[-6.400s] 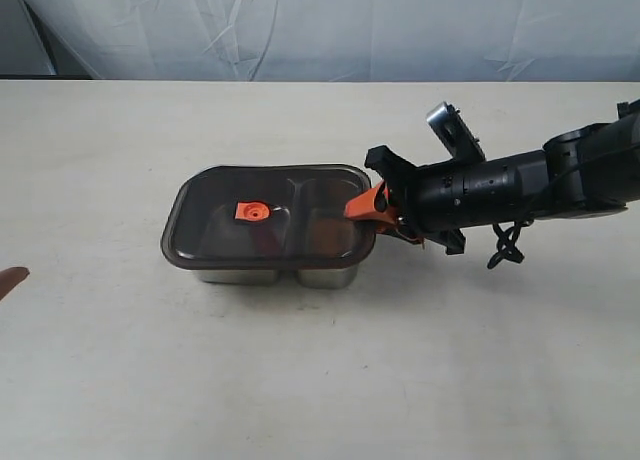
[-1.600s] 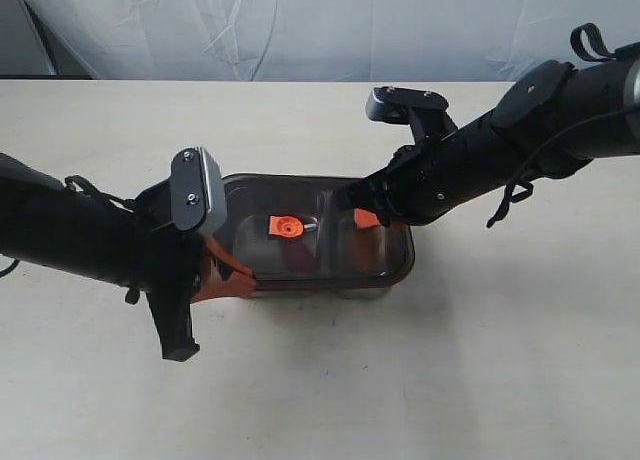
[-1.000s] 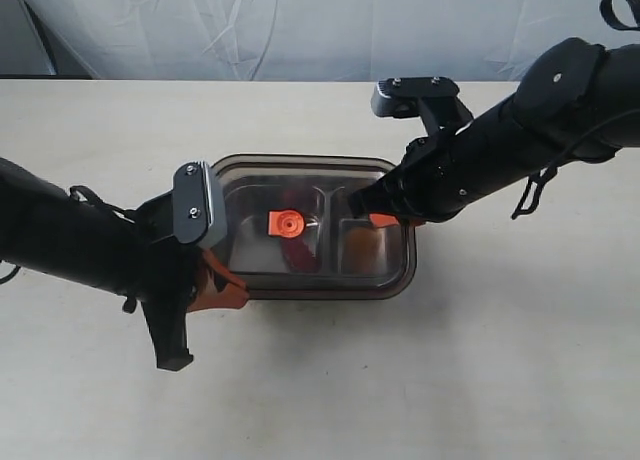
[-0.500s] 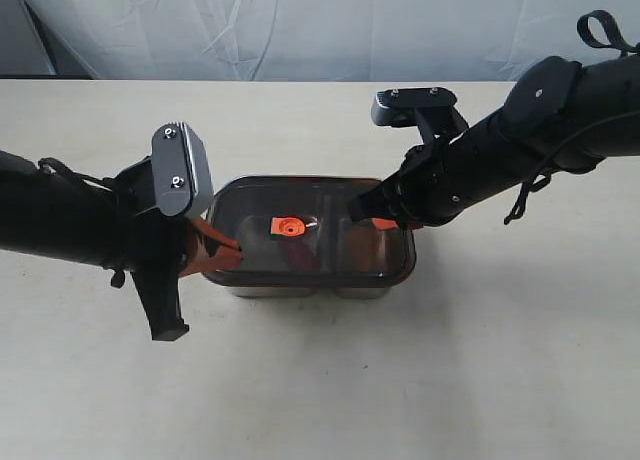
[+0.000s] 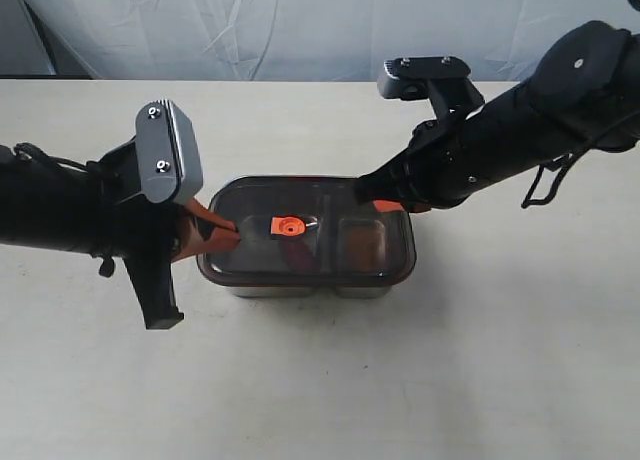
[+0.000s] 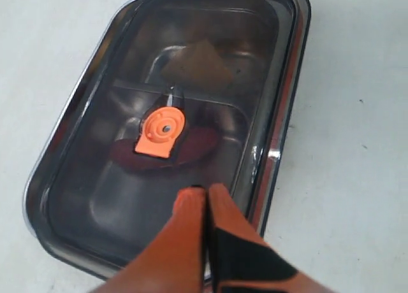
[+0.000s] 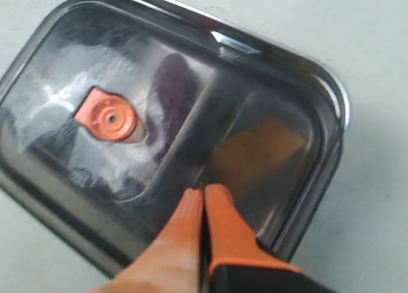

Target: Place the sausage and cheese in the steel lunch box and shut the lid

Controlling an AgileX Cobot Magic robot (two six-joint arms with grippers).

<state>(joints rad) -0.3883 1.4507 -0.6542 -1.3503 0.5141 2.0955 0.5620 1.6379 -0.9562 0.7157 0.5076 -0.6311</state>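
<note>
Left gripper (image 5: 228, 231): orange fingers (image 6: 191, 229) pressed flat together with no gap, nothing between them; tips over the left end of the lid, contact not clear.
Lid (image 5: 320, 248): dark, smoky, see-through; lying flat across the whole box, rim lined up with the steel edge all round.
Steel lunch box (image 5: 270, 291): at the middle of the table (image 5: 420, 380), long side across the exterior view; shiny wall showing below the lid, divider between two compartments seen through the plastic.
Sausage (image 6: 199, 144): dark red shape in the left compartment, under the lid, partly beneath the valve tab.
Valve tab (image 5: 288, 225): orange, round, on the lid over the left compartment, just beside the left fingertips.
Cheese (image 7: 256, 150): yellow-orange wedge in the right compartment, dimmed by the lid.
Right gripper (image 5: 386, 204): fingers (image 7: 223, 226) closed tight against each other, empty; tips above the far right part of the lid, near the divider line in the wrist view.
</note>
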